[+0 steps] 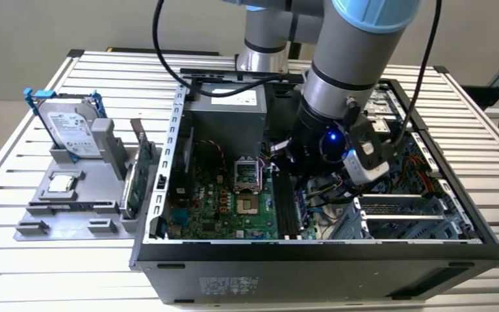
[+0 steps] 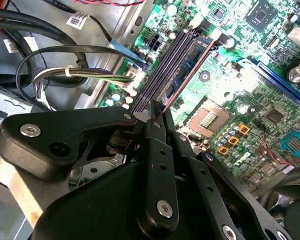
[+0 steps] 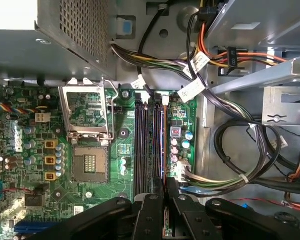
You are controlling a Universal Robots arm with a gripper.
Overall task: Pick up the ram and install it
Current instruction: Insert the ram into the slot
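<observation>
The ram (image 3: 163, 145) is a thin dark stick standing on edge in line with the black memory slots (image 3: 145, 145) on the green motherboard (image 3: 110, 150). My gripper (image 3: 165, 192) is shut on the ram's near end. In the second wrist view the ram (image 2: 187, 67) runs away from my gripper (image 2: 157, 112) along the slots (image 2: 162, 75). In the exterior view my gripper (image 1: 297, 188) reaches down into the open computer case (image 1: 319, 250), over the slots beside the processor socket (image 1: 247, 207).
A bundle of cables (image 3: 230, 150) lies close beside the slots. The empty processor socket (image 3: 90, 165) and the grey power supply (image 1: 223, 110) are nearby. Outside the case, a grey holder (image 1: 76, 201) carries a hard drive (image 1: 72, 130) and a green circuit card (image 1: 141, 169).
</observation>
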